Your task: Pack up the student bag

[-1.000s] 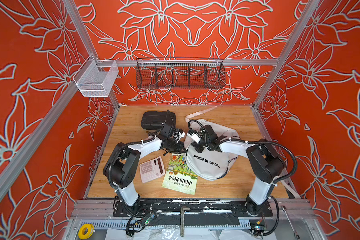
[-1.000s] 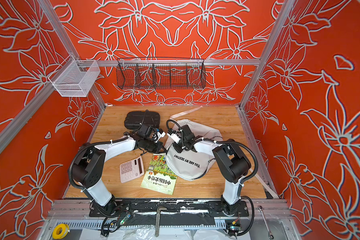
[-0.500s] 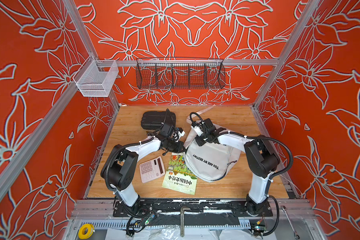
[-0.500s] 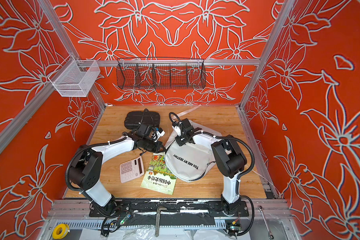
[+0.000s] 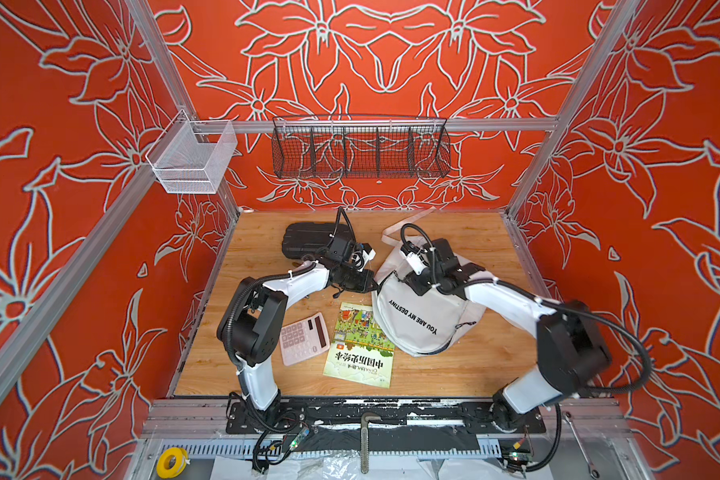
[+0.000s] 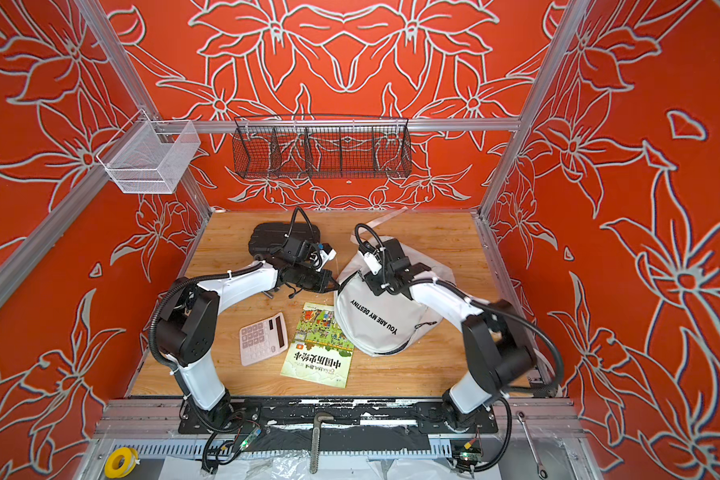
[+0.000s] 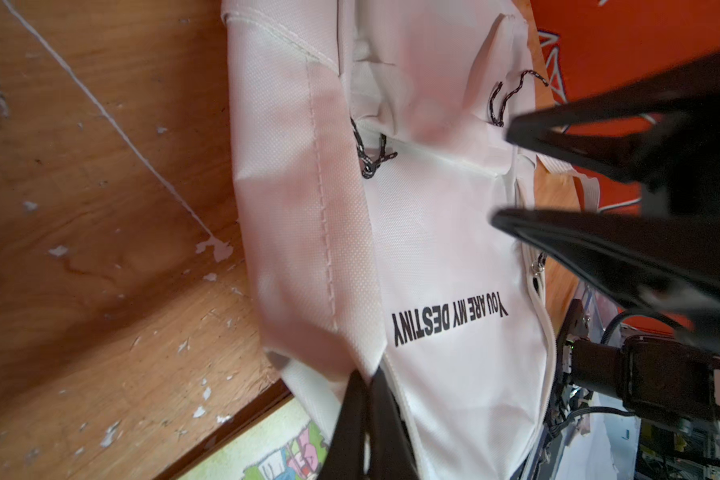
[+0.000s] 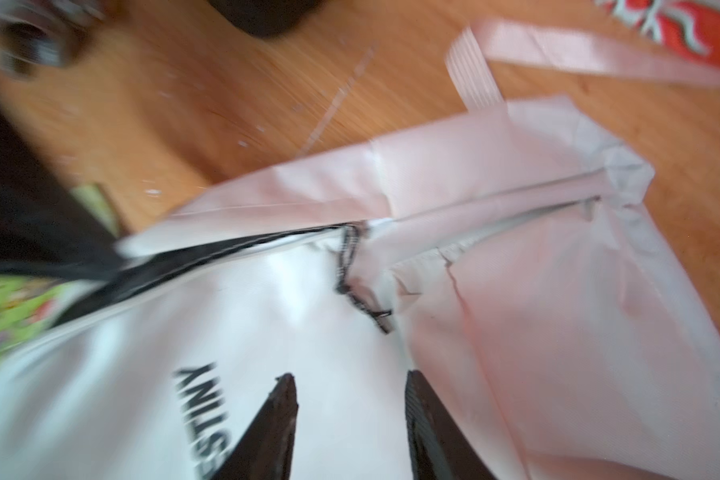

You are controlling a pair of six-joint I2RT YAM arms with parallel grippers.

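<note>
The student bag (image 5: pixel 420 320) (image 6: pixel 375 322), white with the black print "YOU ARE MY DESTINY", lies on the wooden table right of the middle in both top views. My left gripper (image 7: pixel 366 376) (image 5: pixel 371 286) is shut on a fold of fabric at the bag's left edge. My right gripper (image 8: pixel 348 376) (image 5: pixel 412 284) hovers open over the bag's printed front (image 8: pixel 267 332), with nothing between its fingers. A black cord zipper pull (image 8: pixel 350 270) lies just beyond its tips, where the zip shows a dark gap. The left wrist view shows the right gripper's spread fingers (image 7: pixel 578 158) above the bag (image 7: pixel 433 249).
A black hard case (image 5: pixel 308 239) lies at the back behind the left wrist. A pink calculator (image 5: pixel 302 338) and a green picture book (image 5: pixel 360 347) lie in front, the book touching the bag. A black wire basket (image 5: pixel 360 149) and a white mesh basket (image 5: pixel 192 160) hang on the walls.
My right gripper has gone from shut to open and shifted slightly over the bag's front. The left gripper keeps its pinch on the bag's edge.
</note>
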